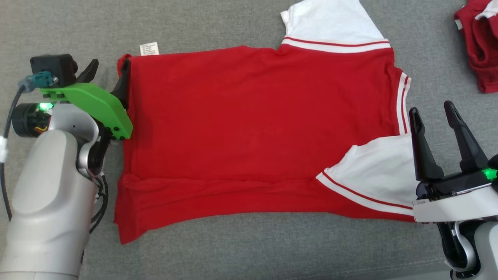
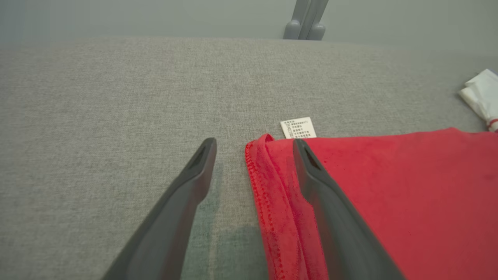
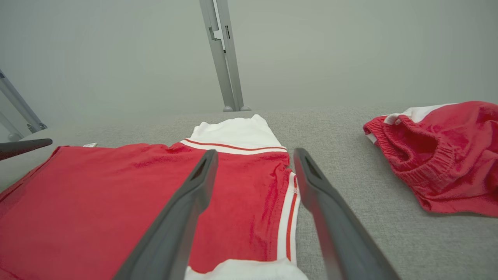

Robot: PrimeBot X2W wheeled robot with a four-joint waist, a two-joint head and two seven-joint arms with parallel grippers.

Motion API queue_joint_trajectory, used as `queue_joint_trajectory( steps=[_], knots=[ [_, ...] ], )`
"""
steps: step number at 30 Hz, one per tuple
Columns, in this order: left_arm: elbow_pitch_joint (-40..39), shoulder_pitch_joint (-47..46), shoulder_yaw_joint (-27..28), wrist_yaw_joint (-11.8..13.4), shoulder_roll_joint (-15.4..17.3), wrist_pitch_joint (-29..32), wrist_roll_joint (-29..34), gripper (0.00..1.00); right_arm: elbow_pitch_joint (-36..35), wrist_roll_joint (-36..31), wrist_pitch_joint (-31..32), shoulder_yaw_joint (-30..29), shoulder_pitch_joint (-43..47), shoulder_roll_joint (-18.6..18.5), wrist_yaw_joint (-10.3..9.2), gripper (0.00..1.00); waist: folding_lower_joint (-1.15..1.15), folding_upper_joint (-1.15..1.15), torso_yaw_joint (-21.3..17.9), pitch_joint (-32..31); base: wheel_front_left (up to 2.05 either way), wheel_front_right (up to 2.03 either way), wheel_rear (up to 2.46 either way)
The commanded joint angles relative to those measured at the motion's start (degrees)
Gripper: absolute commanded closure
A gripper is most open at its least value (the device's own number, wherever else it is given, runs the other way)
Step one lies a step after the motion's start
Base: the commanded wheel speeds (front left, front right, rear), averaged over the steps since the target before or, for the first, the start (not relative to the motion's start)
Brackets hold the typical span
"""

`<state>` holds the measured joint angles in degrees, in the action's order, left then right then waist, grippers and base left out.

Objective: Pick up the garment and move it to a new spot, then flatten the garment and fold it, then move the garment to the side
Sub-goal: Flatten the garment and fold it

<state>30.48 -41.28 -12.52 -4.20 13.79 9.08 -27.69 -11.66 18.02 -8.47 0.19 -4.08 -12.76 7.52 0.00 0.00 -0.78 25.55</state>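
A red T-shirt point(image 1: 249, 128) with white sleeves lies spread on the grey fabric surface point(image 1: 233, 249), its near edge folded over and one white sleeve point(image 1: 373, 175) laid across its lower right. My left gripper point(image 1: 109, 72) stands open at the shirt's left hem point(image 2: 268, 186); one finger is over the red cloth, the other over bare surface. A white care label point(image 2: 298, 127) sticks out just beyond. My right gripper point(image 1: 432, 112) is open at the shirt's right side, straddling the striped collar edge point(image 3: 288, 210) without holding it.
A second red garment point(image 1: 478, 42) with white trim lies bunched at the far right point(image 3: 435, 155). A grey metal post point(image 3: 223, 54) rises behind the surface. The other white sleeve point(image 1: 330, 21) lies at the far edge.
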Motion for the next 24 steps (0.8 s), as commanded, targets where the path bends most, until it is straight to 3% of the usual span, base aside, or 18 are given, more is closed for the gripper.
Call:
queue_joint_trajectory(
  steps=[1, 4, 6, 7, 14, 24],
  knots=[
    [2.72, -2.49, 0.09, -0.64, 0.65, 0.92, -0.41, 0.0, 0.72, 0.41, -0.53, 0.07, -1.06, 0.04, -0.07, 0.0, 0.0, 0.0, -2.33, 2.75, 0.0, 0.0, 0.0],
    [8.07, -5.49, -0.06, -1.48, 0.81, 1.71, -1.47, 0.0, 2.23, 0.9, -1.29, 0.26, -2.07, -0.42, -0.07, 0.0, 0.0, 0.0, -2.8, 3.48, 0.0, 0.0, 0.0],
    [10.71, -7.23, -0.38, -1.97, 1.13, 1.33, -1.71, 0.95, 3.36, 1.42, -1.63, 0.21, -3.09, -1.02, -0.07, 0.0, 0.0, 0.0, -2.89, 3.77, 0.0, 0.0, 0.0],
    [12.3, -7.77, -0.51, -2.27, 1.07, 1.4, -2.14, 1.0, 4.23, 1.59, -1.78, -0.07, -3.95, -1.49, -0.07, 0.0, 0.0, 0.0, -2.89, 3.87, 0.0, 0.0, 0.0],
    [16.89, -10.32, -2.2, -2.88, 0.06, -0.78, -2.88, 1.0, 12.03, 5.03, -1.63, 0.69, -13.83, -5.47, -0.07, 0.0, 0.0, 0.0, -2.06, 4.47, 0.0, 0.0, 0.0],
    [18.49, -14.11, -5.29, -3.14, -1.41, -4.12, -2.64, 1.0, 26.64, 11.65, -1.97, 8.56, -32.83, -11.41, -0.07, 0.0, 0.0, 0.0, 2.01, 6.98, 0.0, 0.0, 0.0]
  ],
)
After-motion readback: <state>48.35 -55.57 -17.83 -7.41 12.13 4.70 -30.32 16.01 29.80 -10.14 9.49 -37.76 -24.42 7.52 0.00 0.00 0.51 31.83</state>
